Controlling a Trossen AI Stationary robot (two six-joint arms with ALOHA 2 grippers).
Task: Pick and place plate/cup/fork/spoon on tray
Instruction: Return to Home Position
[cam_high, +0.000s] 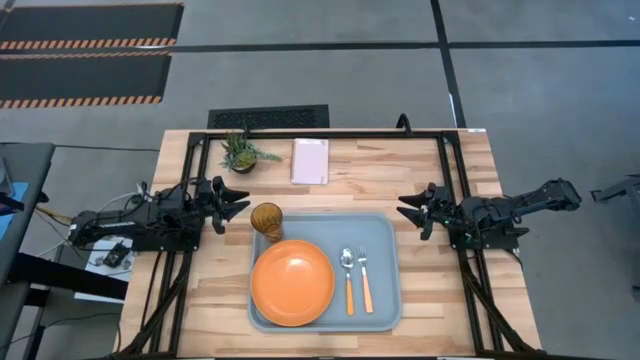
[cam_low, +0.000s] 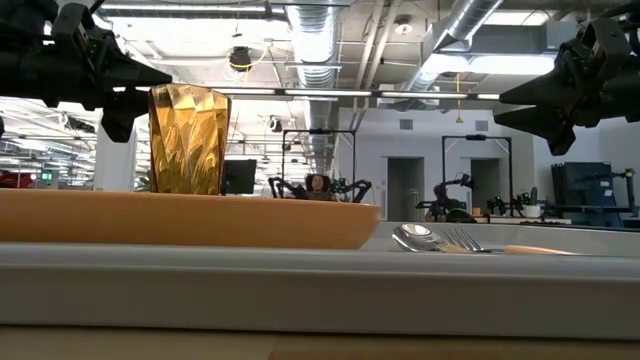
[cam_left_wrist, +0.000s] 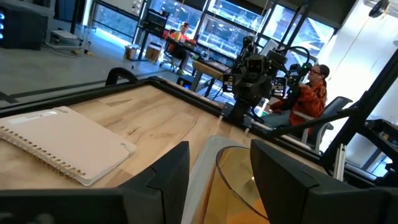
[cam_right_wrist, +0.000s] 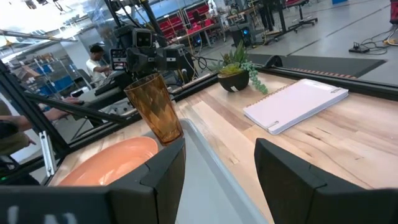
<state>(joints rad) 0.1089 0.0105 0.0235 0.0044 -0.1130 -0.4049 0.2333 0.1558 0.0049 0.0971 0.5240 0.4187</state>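
The pale blue-grey tray (cam_high: 385, 235) lies in the middle of the table. On it are the orange plate (cam_high: 292, 283), the spoon (cam_high: 347, 278) and the fork (cam_high: 365, 278) side by side to the plate's right, and the amber cup (cam_high: 267, 220) upright at the tray's far left corner. My left gripper (cam_high: 246, 206) is open just left of the cup, near its top (cam_low: 130, 80); the cup's rim (cam_left_wrist: 239, 177) shows past the fingers. My right gripper (cam_high: 402, 212) is open and empty, above the table by the tray's far right corner (cam_low: 505, 105).
A small potted plant (cam_high: 240, 152) and a pale pink spiral notebook (cam_high: 310, 160) lie at the table's far side. A black frame (cam_high: 450, 160) runs around the tabletop. People sit at desks in the room beyond (cam_left_wrist: 308, 93).
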